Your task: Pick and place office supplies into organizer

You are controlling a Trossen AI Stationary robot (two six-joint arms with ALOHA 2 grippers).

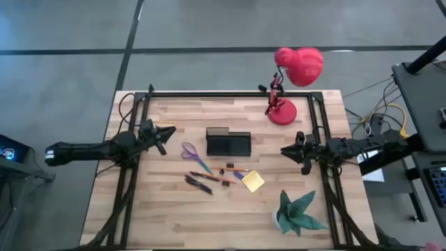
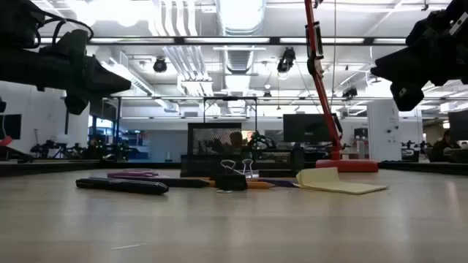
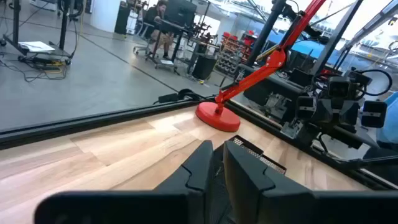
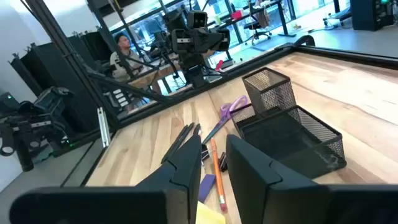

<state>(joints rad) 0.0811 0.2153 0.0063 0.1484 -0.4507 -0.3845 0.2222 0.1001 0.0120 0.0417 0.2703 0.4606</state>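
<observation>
The black mesh organizer [image 1: 228, 143] stands mid-table. In front of it lie purple-handled scissors [image 1: 190, 151], dark pens [image 1: 198, 184], an orange pencil [image 1: 209, 176], small black binder clips [image 2: 232, 175] and a yellow sticky-note pad [image 1: 253, 181], all flat on the wood. My left gripper [image 1: 171, 131] hovers left of the organizer, well above the table, shut and holding nothing. My right gripper [image 1: 283, 148] hovers right of the organizer, also high, its fingers a little apart with nothing between them; its wrist view looks down on the organizer [image 4: 286, 127] and the scissors [image 4: 233, 107].
A red desk lamp stands on its round base [image 1: 282, 111] at the far right, its arm rising over the table. A green paper plant [image 1: 298, 213] sits at the near right. A black frame [image 1: 230, 94] runs along the table's far edge and sides.
</observation>
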